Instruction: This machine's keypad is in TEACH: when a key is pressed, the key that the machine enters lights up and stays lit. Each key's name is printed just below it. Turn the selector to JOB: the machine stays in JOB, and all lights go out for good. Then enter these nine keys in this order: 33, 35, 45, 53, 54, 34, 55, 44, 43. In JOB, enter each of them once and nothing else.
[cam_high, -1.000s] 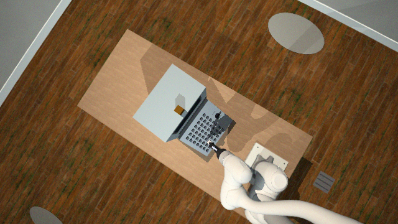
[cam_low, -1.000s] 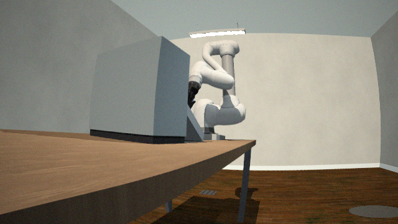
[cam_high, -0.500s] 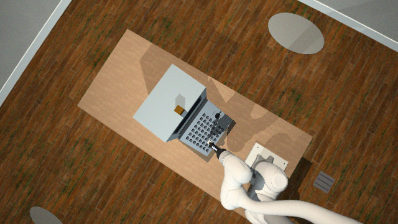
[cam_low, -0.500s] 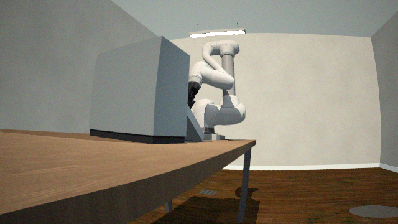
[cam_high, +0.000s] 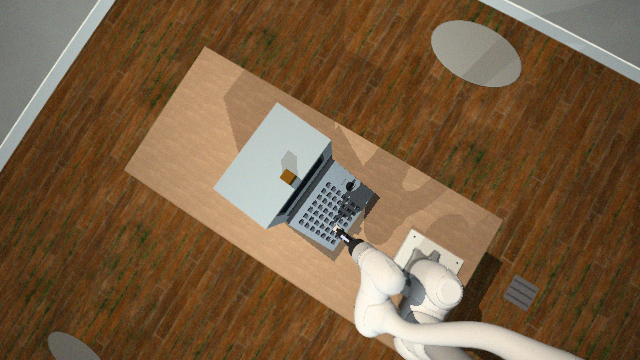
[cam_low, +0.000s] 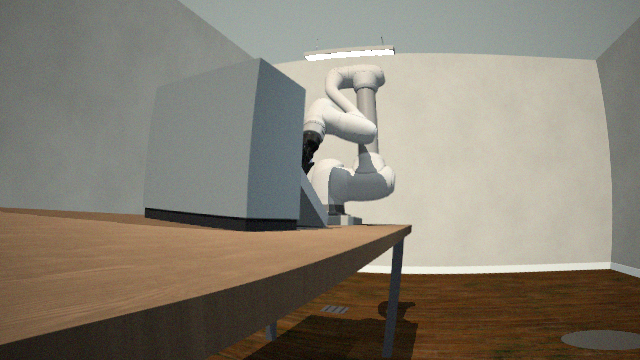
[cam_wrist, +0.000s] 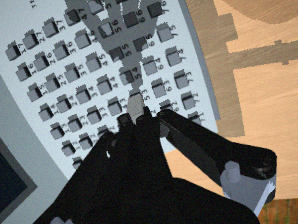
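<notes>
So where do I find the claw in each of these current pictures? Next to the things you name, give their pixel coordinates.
Top: the claw (cam_high: 337, 230) (cam_wrist: 138, 105) is just below and right of centre, over the lower edge of the keypad (cam_high: 316, 229) (cam_wrist: 30, 107).
Exterior: dark claw just left of centre, partly hidden behind the big grey box (cam_low: 200, 150) (cam_high: 265, 155).
Wrist: large and black, filling the bottom middle.
Shared landmark: the white arm shows in top and exterior; the keypad in top and wrist.

Machine (cam_high: 272, 165) (cam_low: 222, 145): pale grey box, upright on tabletop (cam_high: 175, 135) (cam_low: 125, 260) | Keypad (cam_high: 312, 232) (cam_wrist: 107, 122): rows of grey square keys, sloping panel beside machine | Selector (cam_high: 350, 185): dark knob, near keypad's corner; setting unreadable
</notes>
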